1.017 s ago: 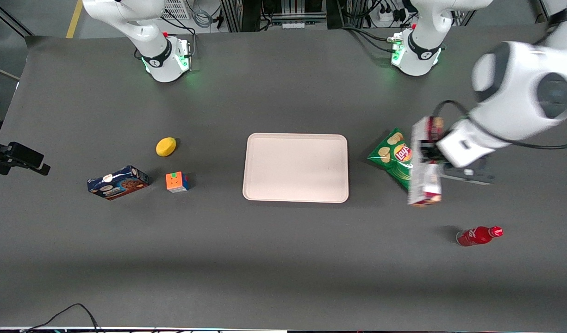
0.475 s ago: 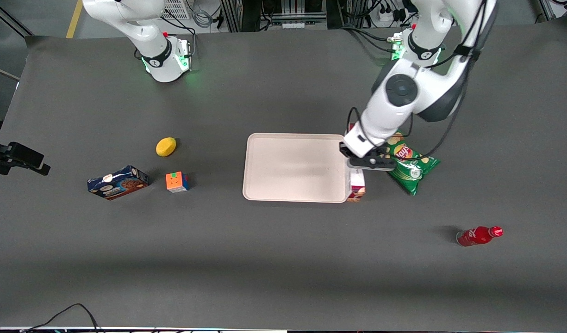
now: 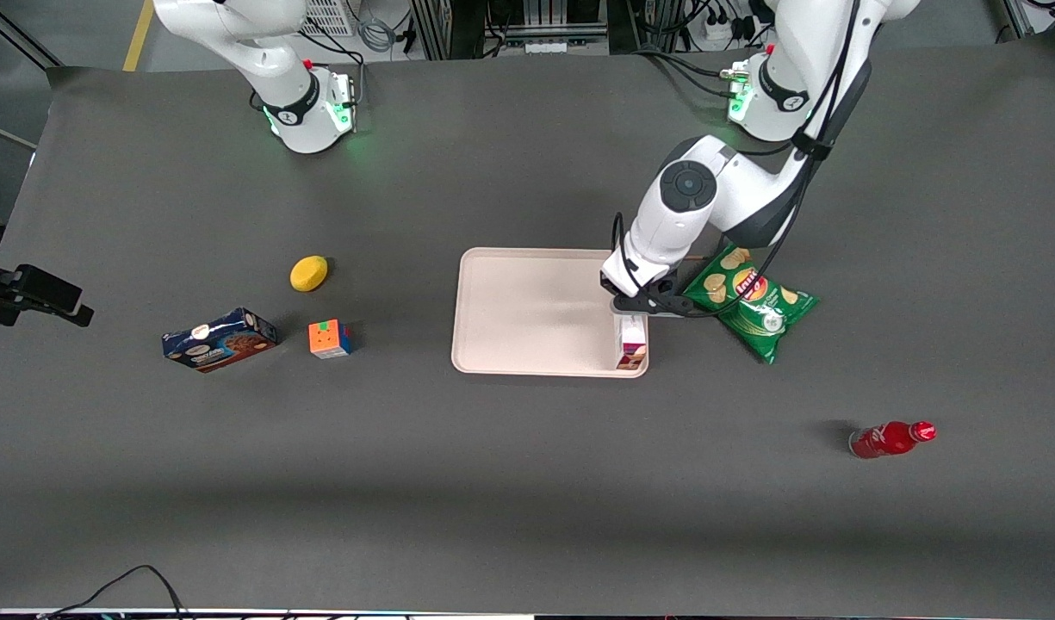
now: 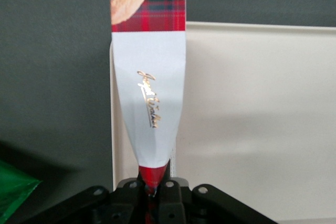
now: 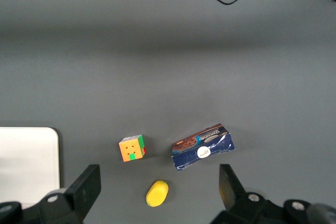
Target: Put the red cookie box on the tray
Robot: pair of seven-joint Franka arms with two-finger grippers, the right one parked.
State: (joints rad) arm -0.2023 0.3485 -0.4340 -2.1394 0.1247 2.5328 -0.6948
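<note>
Big dark worktop first, and on it the tray, pale and flat. The working arm hangs over the tray's edge nearest the chips bag, which lies just beside that edge. Now the red cookie box: it sits over the tray's end toward the working arm, along the short side, close to the rim. Whether it's resting on the tray or just above it, I can't tell. The gripper is clamped on it: in the wrist view the fingers pinch the carton around its middle and the long white label panel runs away from them. That's a light, stiff cardboard carton by the look of it, with smooth printed faces, so a squeeze across the narrow width near the middle seems right, firm but not crushing. Well off toward the parked arm's end: the blue cookie box.
</note>
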